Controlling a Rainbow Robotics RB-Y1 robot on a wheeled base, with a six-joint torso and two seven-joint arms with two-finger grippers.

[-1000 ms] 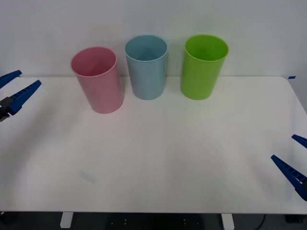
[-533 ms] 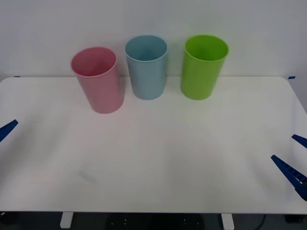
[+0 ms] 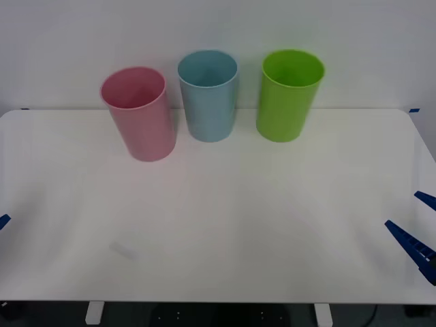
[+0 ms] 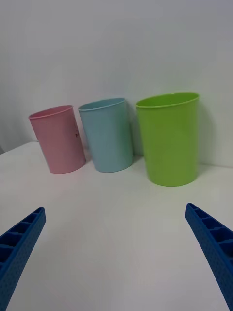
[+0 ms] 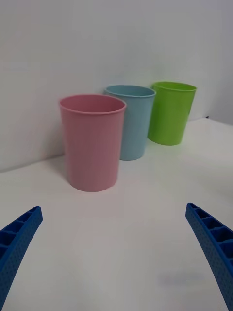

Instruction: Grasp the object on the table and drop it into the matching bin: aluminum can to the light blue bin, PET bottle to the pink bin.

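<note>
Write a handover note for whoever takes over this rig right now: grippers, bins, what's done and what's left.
Left gripper: jaws open, empty, at the left edge of the table.
Right gripper: jaws open, empty, at the table's right front edge.
Pink bin, light blue bin and green bin stand upright in a row at the far side, pink on the robot's left.
Done: cannot confirm; the bins' bottoms are hidden.
Left: check the pink bin for the bottle before calling the drop done.

left gripper (image 5: 116, 262): fingers spread | right gripper (image 4: 116, 257): fingers spread
</note>
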